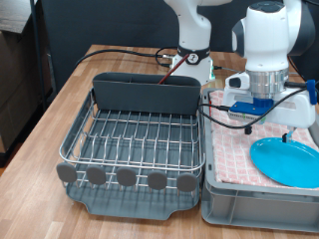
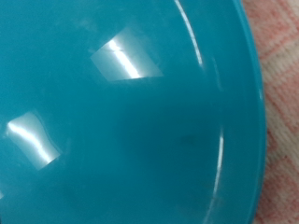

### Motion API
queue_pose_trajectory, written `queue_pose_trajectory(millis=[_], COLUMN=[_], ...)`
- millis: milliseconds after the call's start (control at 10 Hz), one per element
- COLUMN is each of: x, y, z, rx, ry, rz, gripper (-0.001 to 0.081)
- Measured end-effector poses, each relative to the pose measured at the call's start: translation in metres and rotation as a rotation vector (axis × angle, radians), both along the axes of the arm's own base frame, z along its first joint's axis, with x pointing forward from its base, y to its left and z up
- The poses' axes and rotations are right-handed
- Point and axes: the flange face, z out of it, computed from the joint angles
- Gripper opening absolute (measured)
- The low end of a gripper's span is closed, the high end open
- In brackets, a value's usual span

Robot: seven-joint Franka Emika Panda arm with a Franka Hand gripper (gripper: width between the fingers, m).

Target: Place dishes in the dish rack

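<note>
Over the grey plastic crate (image 1: 261,207) at the exterior view's right, just above the light-blue plate (image 1: 289,159): end effector (image 1: 267,121), fingers visible below the hand, spread wide open. Nothing visibly held. Fills the wrist view almost wholly with glossy plate (image 2: 121,121), a strip of red-and-white checked cloth (image 2: 280,103) at one edge. Sits flat on that cloth, well apart from the dish rack (image 1: 135,139), which stands bare of dishes on the wooden bench (image 1: 60,95).

Likely trouble: slick, shallow rim, hard to pinch while lying flat; could slip or tip. Could snag cloth along with the plate. Could also catch the dark cable (image 1: 224,115) draped beside the hand.
</note>
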Motion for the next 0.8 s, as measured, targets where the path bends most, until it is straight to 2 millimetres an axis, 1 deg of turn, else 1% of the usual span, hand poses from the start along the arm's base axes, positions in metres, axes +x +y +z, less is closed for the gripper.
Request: queue_pose_trajectory(millis=[500,800], x=[0.007,0.009], y=[0.001,0.001], z=[-0.011,-0.015], rx=[0.017,0.02], ry=[-0.006,-0.017], rz=[0.001,-0.003], gripper=[0.0803,0.0803])
